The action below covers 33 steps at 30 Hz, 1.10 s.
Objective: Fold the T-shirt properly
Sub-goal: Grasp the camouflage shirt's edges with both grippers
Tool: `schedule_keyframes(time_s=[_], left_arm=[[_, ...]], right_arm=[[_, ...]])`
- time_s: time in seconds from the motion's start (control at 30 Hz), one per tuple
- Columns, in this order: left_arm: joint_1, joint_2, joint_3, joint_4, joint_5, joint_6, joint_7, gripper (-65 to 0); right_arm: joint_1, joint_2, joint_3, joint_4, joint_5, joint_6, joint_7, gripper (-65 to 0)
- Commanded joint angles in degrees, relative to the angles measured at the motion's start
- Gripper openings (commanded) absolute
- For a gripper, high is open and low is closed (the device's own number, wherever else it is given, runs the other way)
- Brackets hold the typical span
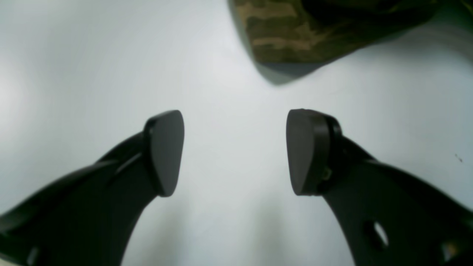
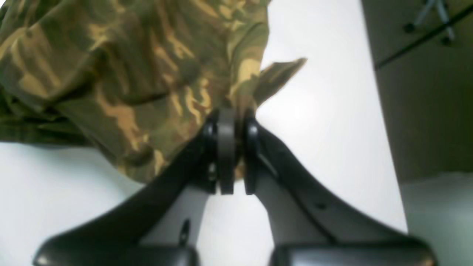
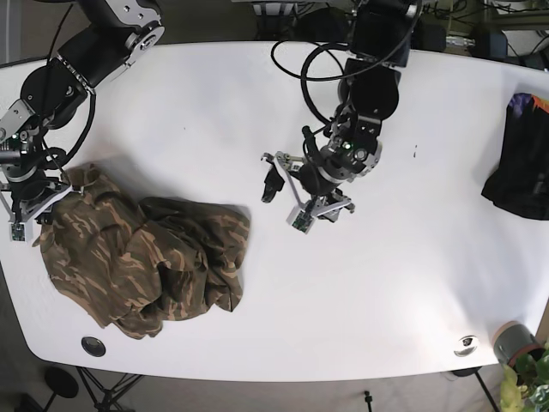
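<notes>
The camouflage T-shirt (image 3: 146, 257) lies crumpled in a heap on the white table (image 3: 257, 103), at its left front. My right gripper (image 3: 50, 196) is at the heap's far left corner. In the right wrist view this gripper (image 2: 226, 127) is shut on a fold of the T-shirt (image 2: 129, 74), with a flap of cloth sticking out past the fingers. My left gripper (image 3: 276, 178) hovers over bare table to the right of the heap, apart from it. Its fingers (image 1: 164, 151) stand part open and empty, and an edge of the T-shirt (image 1: 295, 33) shows beyond the left gripper (image 1: 234, 151).
A dark bundle of cloth (image 3: 519, 172) lies at the table's right edge. A grey cup (image 3: 512, 342) and a small round fitting (image 3: 466, 345) sit at the front right corner, another round fitting (image 3: 93, 346) at the front left. The table's edge (image 2: 380, 111) runs close to my right gripper.
</notes>
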Motion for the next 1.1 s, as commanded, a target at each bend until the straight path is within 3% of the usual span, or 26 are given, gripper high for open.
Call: schedule_keyframes(time_s=[0.0, 0.13, 0.3, 0.57, 0.7, 0.97, 1.07], left_arm=[[-3.3, 1.3, -0.1, -2.3, -0.6, 0.2, -1.5, -25.4], [-8.0, 3.9, 0.0, -10.6, -0.8, 0.1, -2.1, -25.3], [-11.5, 5.9, 0.1, -18.1, -0.9, -0.2, -6.5, -25.3], [-15.4, 6.0, 7.6, -29.5, -1.1, 0.0, -13.2, -25.3], [-16.0, 6.0, 8.0, -32.8, -1.1, 0.1, -16.8, -25.3], [-20.7, 6.0, 8.1, -43.4, -1.2, 0.1, -18.2, -25.3], [-21.1, 6.0, 8.1, -44.9, -3.0, 0.2, -20.9, -25.3]], right_arm=[[1.1, 0.3, -0.4, 2.9, 0.9, 0.03, 0.8, -62.8], [1.1, 0.1, -0.7, 4.0, 0.9, 0.03, 0.7, -62.8], [1.2, 0.1, -0.7, 3.9, 0.9, 0.03, 0.7, -62.8], [1.2, 0.1, -0.7, 4.0, 0.9, 0.03, 0.6, -62.8], [1.2, 0.1, -0.7, 4.0, 0.9, 0.03, 0.6, -62.8], [1.2, 0.1, -0.7, 3.9, 0.9, 0.03, 0.6, -62.8], [1.2, 0.1, -0.7, 3.9, 0.9, 0.03, 0.6, -62.8]])
